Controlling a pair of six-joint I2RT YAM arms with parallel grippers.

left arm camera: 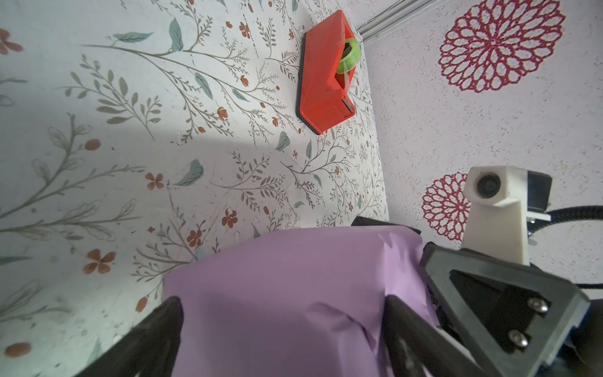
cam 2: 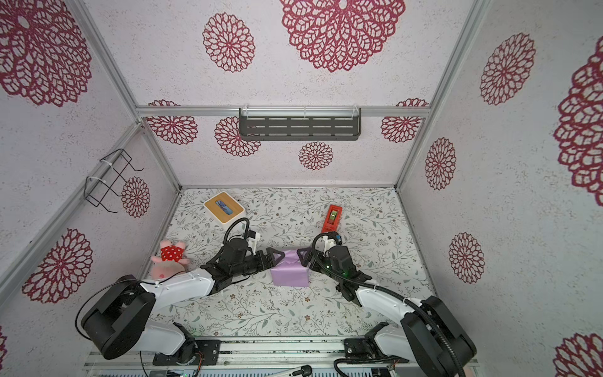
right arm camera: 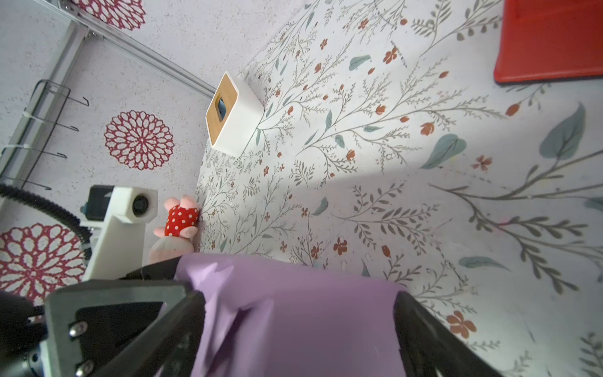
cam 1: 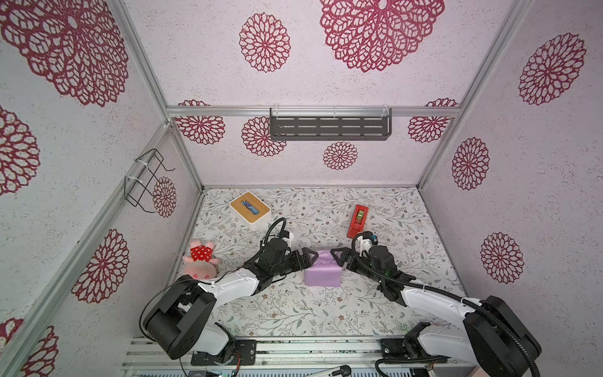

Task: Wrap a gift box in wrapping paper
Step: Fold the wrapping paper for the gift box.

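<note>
The wrapping paper (cam 1: 323, 272) (cam 2: 290, 274) shows its lilac face, folded into a box shape in the middle of the table. The gift box under it is hidden. My left gripper (cam 1: 308, 260) (cam 2: 274, 259) is at the parcel's left end and my right gripper (cam 1: 337, 258) (cam 2: 303, 258) at its right end, the parcel between their tips. In the left wrist view the left gripper (left arm camera: 284, 326) is open, its fingers straddling the paper (left arm camera: 287, 293). In the right wrist view the right gripper (right arm camera: 300, 326) straddles the creased paper (right arm camera: 293, 310) the same way.
A red tape dispenser (cam 1: 357, 220) lies behind the right gripper. A white box with a wooden slotted top (cam 1: 249, 205) stands at the back left. A pink plush toy (cam 1: 200, 261) lies by the left wall. A dark shelf (cam 1: 329, 127) and a wire rack (cam 1: 146, 179) hang on the walls.
</note>
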